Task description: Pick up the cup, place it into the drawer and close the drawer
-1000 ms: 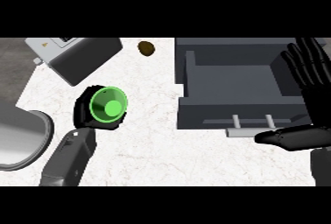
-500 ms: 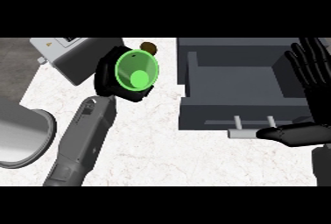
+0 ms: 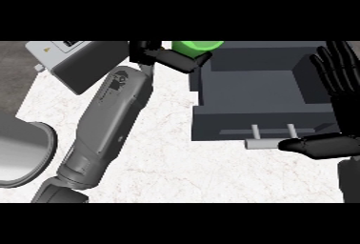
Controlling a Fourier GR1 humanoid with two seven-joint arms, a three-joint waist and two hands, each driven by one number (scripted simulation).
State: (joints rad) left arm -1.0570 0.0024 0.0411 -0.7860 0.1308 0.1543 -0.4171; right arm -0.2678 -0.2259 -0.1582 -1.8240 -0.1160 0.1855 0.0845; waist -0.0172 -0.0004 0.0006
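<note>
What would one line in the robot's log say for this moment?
left hand: holding green cup at drawer's back-left corner | drawer: open | right hand: open, resting at right edge

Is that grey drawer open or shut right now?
Open. The drawer is pulled out, its hollow inside and front handle both showing; nothing lies inside.

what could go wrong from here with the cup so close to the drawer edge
The left hand holds the green cup above the open drawer's back-left corner, so a release now might catch the wall. The right hand rests open beside the drawer and could be brushed in a wider swing.
</note>
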